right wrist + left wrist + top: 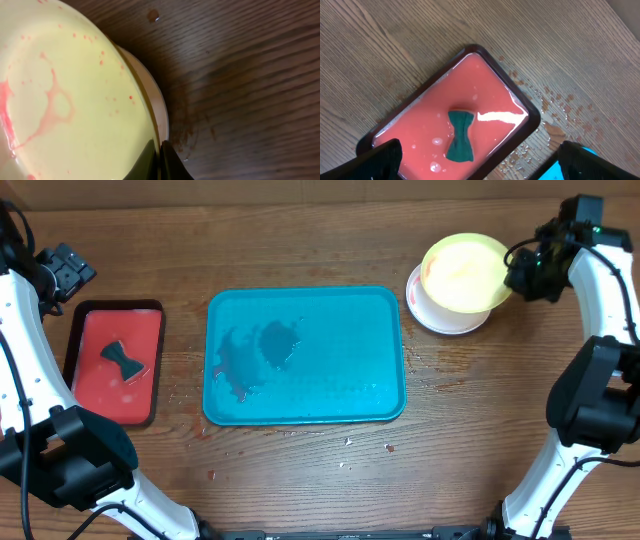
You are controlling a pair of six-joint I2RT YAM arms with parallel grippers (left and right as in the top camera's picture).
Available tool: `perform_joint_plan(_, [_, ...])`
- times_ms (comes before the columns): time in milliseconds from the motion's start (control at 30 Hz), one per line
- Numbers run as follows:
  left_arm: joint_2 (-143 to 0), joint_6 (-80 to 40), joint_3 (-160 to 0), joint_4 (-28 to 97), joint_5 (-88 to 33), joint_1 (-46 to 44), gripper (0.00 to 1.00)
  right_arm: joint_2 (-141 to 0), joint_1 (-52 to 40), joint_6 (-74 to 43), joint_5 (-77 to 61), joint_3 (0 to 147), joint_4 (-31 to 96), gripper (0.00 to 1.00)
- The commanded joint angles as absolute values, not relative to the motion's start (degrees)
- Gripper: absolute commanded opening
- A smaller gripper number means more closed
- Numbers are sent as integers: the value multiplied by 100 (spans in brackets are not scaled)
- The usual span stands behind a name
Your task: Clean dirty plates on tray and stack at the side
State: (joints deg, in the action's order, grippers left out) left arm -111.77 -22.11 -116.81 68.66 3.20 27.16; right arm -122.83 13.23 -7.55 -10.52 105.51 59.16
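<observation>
Right fingers (pixel 173 166) pinch the yellow-green plate (pixel 65 100) by its rim, over the white plate (pixel 446 324) beside the teal tray (pixel 340 310); my left fingers (pixel 380 162) hang spread above the red tray (pixel 487 85).

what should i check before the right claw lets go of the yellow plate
1. Right claw grip: ok, shut on the rim of the yellow-green plate.
2. Plate placed over the white plate beside the teal tray: ok.
3. Plate seated flat on the stack: not yet.
4. Plate surface clean: not ok, pink-red streaks and specks show in the right wrist view.
5. Teal tray free of plates: ok, only wet smears on it.
6. Left claw out of the way: ok, open above the red tray, sponge not held.
</observation>
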Motion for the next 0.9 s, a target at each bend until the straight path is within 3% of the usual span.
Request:
perform_joint_plan(0, [-11220, -2182, -11705, 6877, 296, 2773, 100, -12057, 1194, -797, -1297, 10230, 5704, 10])
perform_joint_plan(67, [-11220, -2182, -11705, 6877, 296, 2773, 100, -12057, 1114, -797, -1321, 10121, 5684, 47])
perform_joint_plan(133, [-11220, -2182, -11705, 6877, 296, 2773, 100, -12055, 1024, -797, -1321, 10119, 5771, 77])
perform_joint_plan(167, [-11220, -2182, -11705, 6877, 296, 2773, 100, -12046, 989, -797, -1323, 10130, 5822, 100])
perform_joint_plan(400, [-11220, -2182, -11705, 6877, 296, 2773, 100, -11343, 932, -760, -1343, 10136, 6497, 100])
perform_joint_plan(867, [-11220, -2182, -11705, 6877, 296, 2773, 100, -8549, 860, -130, -1712, 10119, 8698, 100])
